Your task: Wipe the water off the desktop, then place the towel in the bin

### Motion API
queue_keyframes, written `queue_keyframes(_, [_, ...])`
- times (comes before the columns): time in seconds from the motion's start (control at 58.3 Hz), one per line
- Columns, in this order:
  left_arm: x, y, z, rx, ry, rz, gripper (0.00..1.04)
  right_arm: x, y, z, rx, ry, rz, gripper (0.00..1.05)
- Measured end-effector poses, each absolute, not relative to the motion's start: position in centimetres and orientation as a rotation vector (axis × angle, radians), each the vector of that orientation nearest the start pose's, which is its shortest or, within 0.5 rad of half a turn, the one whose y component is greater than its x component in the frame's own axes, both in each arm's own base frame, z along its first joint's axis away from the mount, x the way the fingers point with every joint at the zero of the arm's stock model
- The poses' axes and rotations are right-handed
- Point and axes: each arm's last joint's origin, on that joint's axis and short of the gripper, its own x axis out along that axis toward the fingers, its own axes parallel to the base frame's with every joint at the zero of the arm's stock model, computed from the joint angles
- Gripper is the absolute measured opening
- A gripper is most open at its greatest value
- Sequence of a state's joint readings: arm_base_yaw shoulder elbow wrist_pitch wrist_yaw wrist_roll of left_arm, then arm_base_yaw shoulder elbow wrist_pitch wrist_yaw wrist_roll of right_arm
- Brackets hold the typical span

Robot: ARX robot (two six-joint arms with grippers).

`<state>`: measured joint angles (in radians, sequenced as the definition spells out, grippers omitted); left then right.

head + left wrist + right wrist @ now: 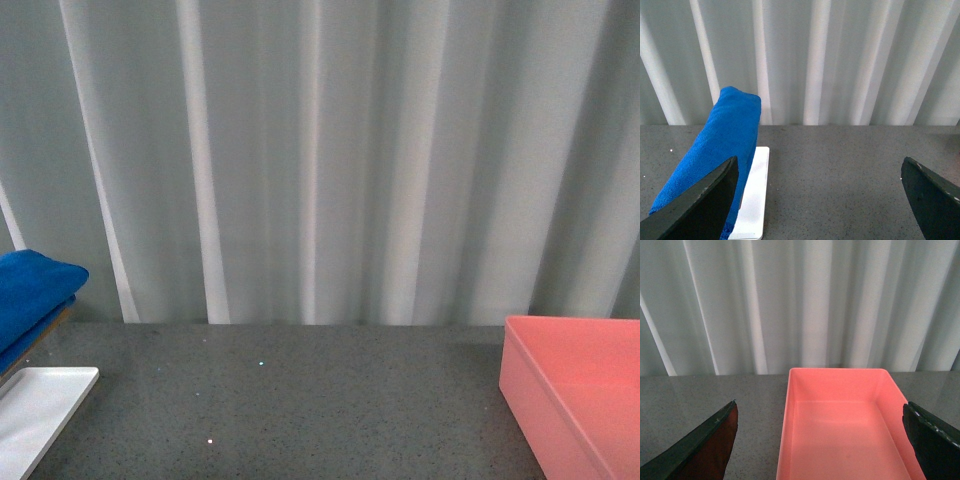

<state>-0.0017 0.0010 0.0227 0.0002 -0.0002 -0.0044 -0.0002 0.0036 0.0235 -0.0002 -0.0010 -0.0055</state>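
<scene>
The blue towel (30, 295) lies folded at the far left, over the white tray (40, 405); it also shows in the left wrist view (720, 150). The dark grey desktop (300, 400) spans the front view. The salmon-pink bin (575, 390) stands at the right; in the right wrist view the bin (840, 430) is empty. Neither arm shows in the front view. My left gripper (820, 200) is open and empty above bare desktop, its one finger (700, 205) next to the towel. My right gripper (822, 440) is open and empty, facing the bin's near end. No water is clear to see.
A pale pleated curtain (330, 150) closes off the back of the desktop. The flat white tray (754, 195) lies under the towel at the left. A few small bright specks (210, 440) show on the desktop's middle.
</scene>
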Motion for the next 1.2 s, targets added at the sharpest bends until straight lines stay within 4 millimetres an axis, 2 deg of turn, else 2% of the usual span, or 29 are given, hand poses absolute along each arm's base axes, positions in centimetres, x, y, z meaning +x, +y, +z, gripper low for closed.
queue_keyframes(1.2, [9.63, -0.02, 17.12, -0.004, -0.022, -0.002, 0.98, 9.64, 0.00, 17.12, -0.006, -0.020, 0.001, 0.98])
